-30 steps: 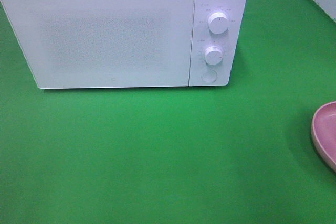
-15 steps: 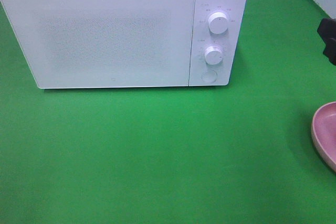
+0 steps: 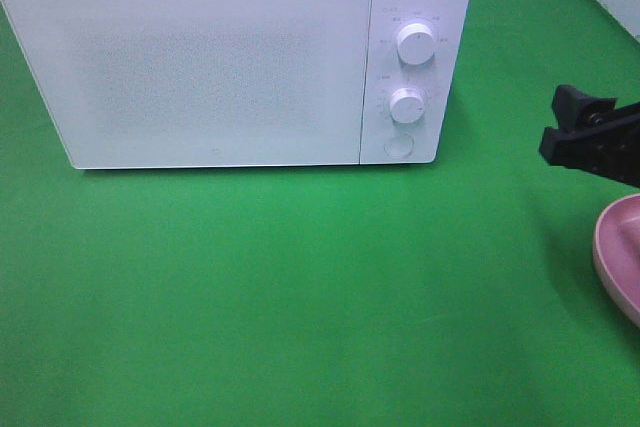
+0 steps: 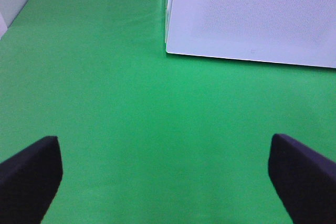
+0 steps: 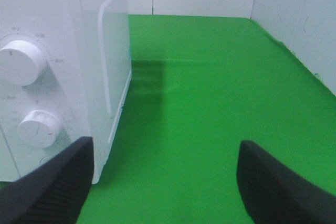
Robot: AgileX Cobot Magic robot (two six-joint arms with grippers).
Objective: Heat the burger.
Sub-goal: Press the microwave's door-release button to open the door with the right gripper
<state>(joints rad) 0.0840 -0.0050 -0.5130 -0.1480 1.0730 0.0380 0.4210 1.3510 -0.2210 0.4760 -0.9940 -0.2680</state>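
A boxy white microwave (image 3: 220,67) with a smooth, faintly glossy shell stands at the back of a matte green cloth (image 3: 300,297). Its flat door is closed, and the door's middle carries a fine dotted mesh. Down the control strip on its right side sit two round white knobs, upper (image 3: 415,44) and lower (image 3: 406,105), above a round flush button (image 3: 399,145). The curved rim of a pink plate (image 3: 620,257), smooth and shallow, cuts in at the right edge of the cloth. The right gripper (image 5: 165,182), black with ribbed finger pads, hangs in the air beside the microwave's control side and just behind the plate, jaws spread wide with nothing between them. The left gripper (image 4: 168,182) hangs over bare cloth in front of the door's left corner, jaws fully apart and empty. The burger shows in none of the views, so its place cannot be told.
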